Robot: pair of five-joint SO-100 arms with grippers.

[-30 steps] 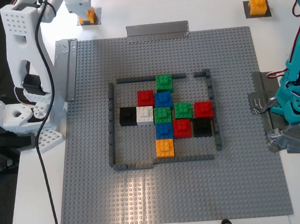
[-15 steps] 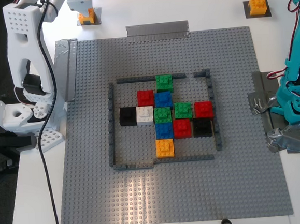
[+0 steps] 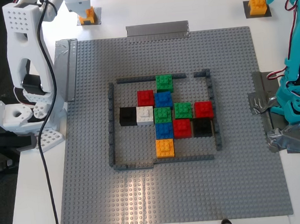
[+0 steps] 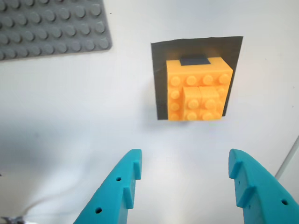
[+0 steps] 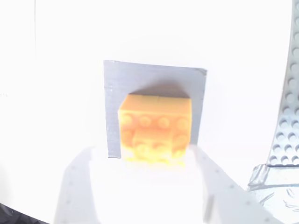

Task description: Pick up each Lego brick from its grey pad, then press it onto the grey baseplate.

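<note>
1. My first pincer [image 4: 182,179] is open and holds nothing; its orange brick [image 4: 198,91] lies straight ahead on the dark pad [image 4: 160,79], beyond the grey baseplate [image 3: 239,188] corner.
2. My second pincer [image 5: 145,186] is open too, with its own orange brick [image 5: 156,128] just entering between the jaws, on the pale pad [image 5: 114,93].
3. I judge the second pincer nearer to a grasp.
4. No writing is readable.

Our exterior view evenly bright and sharp, glare streaks on the grey baseplate [image 3: 146,192], our second wrist view washed out, blurred.
</note>
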